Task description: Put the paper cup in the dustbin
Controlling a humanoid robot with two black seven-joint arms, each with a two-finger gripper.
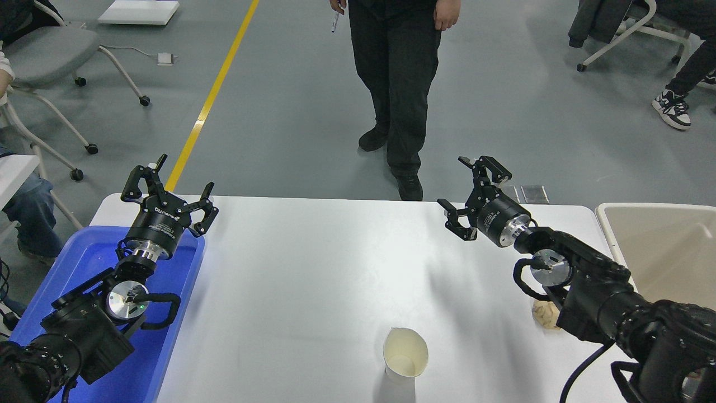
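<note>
The white paper cup (405,355) stands upright near the table's front edge, its cream inside showing. The beige dustbin (660,246) with a thick white rim stands at the table's right end, partly cut off by the picture's edge. My right gripper (472,193) is open and empty, held above the far right part of the table, well behind and to the right of the cup. My left gripper (168,187) is open and empty, parked at the lower left over the blue tray.
A bright blue tray (84,263) lies at the table's left end under the left arm. A crumpled tan paper ball (544,313) lies beside the right arm. A person (400,84) in black stands at the far side. Chairs stand on the floor.
</note>
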